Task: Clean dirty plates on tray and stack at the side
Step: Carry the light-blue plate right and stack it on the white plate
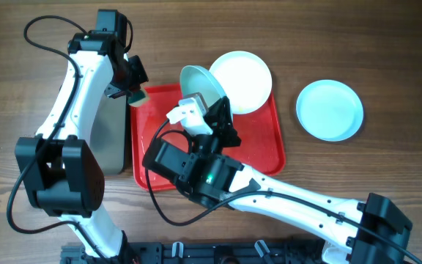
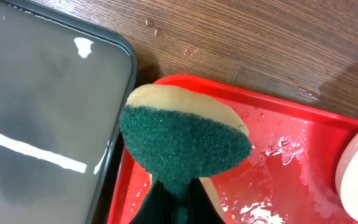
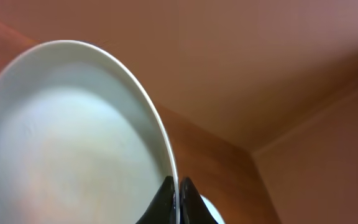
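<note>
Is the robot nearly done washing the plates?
One blue plate sits out on the table beside the red tray, so it looks done. The right hand grips a second blue plate, tilted over the tray, while the left hand holds a sponge close by. The white plate on the tray is left, and nothing is stacked yet.

Glossy wet red plastic tray [image 2: 328, 149]; rough green scouring sponge [image 2: 185, 146]; smooth glossy plate [image 3: 73, 143]; wood-grain table [image 2: 260, 43].
</note>
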You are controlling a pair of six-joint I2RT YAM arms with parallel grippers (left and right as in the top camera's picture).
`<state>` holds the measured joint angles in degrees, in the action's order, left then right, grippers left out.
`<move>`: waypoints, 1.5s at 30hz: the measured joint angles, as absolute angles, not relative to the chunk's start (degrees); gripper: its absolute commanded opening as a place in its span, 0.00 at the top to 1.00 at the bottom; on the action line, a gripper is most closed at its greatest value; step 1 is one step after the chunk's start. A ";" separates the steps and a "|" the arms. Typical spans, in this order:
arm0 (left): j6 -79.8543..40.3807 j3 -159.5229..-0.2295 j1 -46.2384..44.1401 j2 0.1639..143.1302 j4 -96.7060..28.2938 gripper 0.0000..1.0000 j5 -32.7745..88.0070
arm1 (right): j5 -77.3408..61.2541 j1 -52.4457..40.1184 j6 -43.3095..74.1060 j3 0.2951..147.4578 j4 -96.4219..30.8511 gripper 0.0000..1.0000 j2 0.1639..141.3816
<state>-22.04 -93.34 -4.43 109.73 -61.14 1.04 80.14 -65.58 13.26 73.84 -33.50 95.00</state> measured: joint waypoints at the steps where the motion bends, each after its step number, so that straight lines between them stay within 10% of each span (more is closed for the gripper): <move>1: -22.04 -93.34 -4.43 109.73 -61.17 0.96 1.04 | 80.84 -65.60 11.81 73.84 -31.68 0.96 95.00; 11: -22.04 -93.34 -4.43 109.73 -61.28 0.96 1.06 | 79.46 -65.58 4.58 73.91 -29.10 0.96 94.89; 16: -22.04 -93.34 -4.43 109.73 -61.30 0.96 1.30 | 41.36 -62.96 14.33 73.54 -42.78 0.96 94.67; 25: -22.04 -93.34 -4.43 109.73 -61.69 0.96 1.45 | -3.40 -24.12 17.96 73.52 -44.03 0.96 86.15; 33: -22.06 -93.34 -4.43 109.73 -61.69 0.96 1.43 | -0.67 14.72 19.09 71.09 -47.79 0.95 85.67; 38: -22.06 -93.34 -4.43 109.73 -61.69 0.96 1.43 | 2.04 21.17 21.26 68.27 -46.68 0.95 88.95; 45: -22.22 -93.34 -4.43 109.73 -61.67 0.96 1.43 | -2.26 19.51 19.38 67.83 -46.28 0.67 93.80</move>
<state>-22.22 -93.34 -4.43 109.73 -61.67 1.43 -2.26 19.51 19.38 67.83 -46.28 93.80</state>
